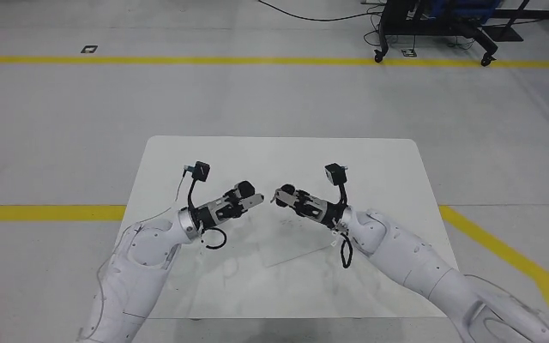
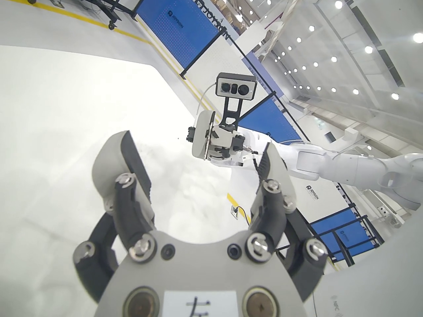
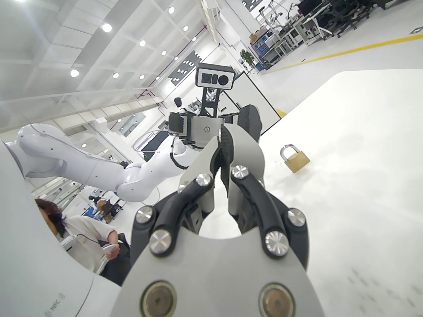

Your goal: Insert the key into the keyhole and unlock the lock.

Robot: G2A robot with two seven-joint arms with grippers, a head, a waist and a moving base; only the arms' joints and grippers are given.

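A brass padlock (image 3: 295, 159) with a steel shackle lies on the white table (image 3: 363, 133), a little past and to one side of my right gripper (image 3: 225, 140). That gripper is shut, its ribbed pads pressed together. In the top view a small pale metal tip, apparently the key (image 1: 274, 200), sticks out of the right gripper (image 1: 278, 198). My left gripper (image 2: 201, 163) is open with nothing between its fingers. In the top view the left gripper (image 1: 256, 201) faces the right one tip to tip above the table's middle, a short gap apart.
The white table (image 1: 171, 171) has bare room all round the two arms. Grey floor with yellow lines surrounds it, and a dark wheeled rack (image 1: 437, 26) stands far behind.
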